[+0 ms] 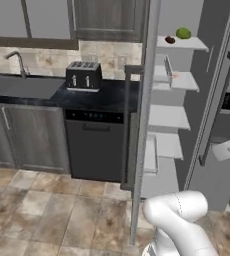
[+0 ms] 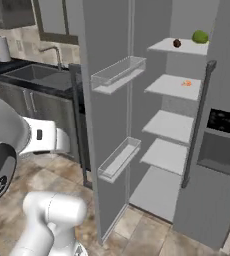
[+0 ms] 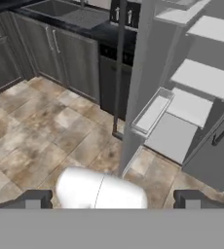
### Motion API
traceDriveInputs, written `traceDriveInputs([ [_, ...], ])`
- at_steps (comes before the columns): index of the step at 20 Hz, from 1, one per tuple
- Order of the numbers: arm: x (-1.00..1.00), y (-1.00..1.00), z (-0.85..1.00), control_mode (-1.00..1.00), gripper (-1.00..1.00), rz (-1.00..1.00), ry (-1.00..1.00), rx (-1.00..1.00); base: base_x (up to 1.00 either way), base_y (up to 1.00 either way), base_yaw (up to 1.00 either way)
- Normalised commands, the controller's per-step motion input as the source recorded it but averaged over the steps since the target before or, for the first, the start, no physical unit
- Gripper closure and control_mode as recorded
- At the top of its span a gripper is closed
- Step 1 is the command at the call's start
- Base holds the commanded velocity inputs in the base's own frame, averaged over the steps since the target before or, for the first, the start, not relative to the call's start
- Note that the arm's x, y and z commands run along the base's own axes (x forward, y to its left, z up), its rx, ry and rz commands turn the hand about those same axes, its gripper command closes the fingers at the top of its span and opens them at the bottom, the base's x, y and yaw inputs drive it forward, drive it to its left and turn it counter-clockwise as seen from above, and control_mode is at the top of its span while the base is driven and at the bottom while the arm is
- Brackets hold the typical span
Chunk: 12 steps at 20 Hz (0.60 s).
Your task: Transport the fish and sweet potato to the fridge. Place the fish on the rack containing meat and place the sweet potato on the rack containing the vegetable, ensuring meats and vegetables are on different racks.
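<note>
The fridge (image 1: 187, 150) stands open, its pale shelves bare to all views. On the uppermost rack (image 2: 187, 48) the dark reddish sweet potato (image 2: 177, 43) lies just left of the green vegetable (image 2: 200, 36); both also appear as the sweet potato (image 1: 170, 40) and the vegetable (image 1: 183, 33). One tier lower, the orange-pink meat (image 2: 187, 83) sits on its rack (image 2: 169, 86). The fish is out of view. My gripper (image 3: 112, 200) is open, its fingertips (image 3: 36, 199) far apart, holding nothing, well back from the fridge and looking down at the floor before it.
The open left fridge door (image 2: 107, 125) carries two clear bins (image 2: 118, 72) and juts toward me. The right door's long handle (image 2: 197, 125) hangs beside the shelves. A dark dishwasher (image 1: 94, 145), toaster (image 1: 83, 75) and sink (image 1: 17, 85) line the counter on the left.
</note>
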Motion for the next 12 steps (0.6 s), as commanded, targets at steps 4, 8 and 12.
traceDriveInputs([
  [4,0.0,0.0,0.0,1.0,-1.0,0.0,0.0,0.0,-0.57,1.0,0.28],
  [8,0.0,0.0,0.0,1.0,-1.0,0.0,0.0,0.0,0.0,1.0,0.67],
  [12,0.0,0.0,0.0,1.0,-1.0,0.0,0.0,0.0,0.0,0.53,0.96],
])
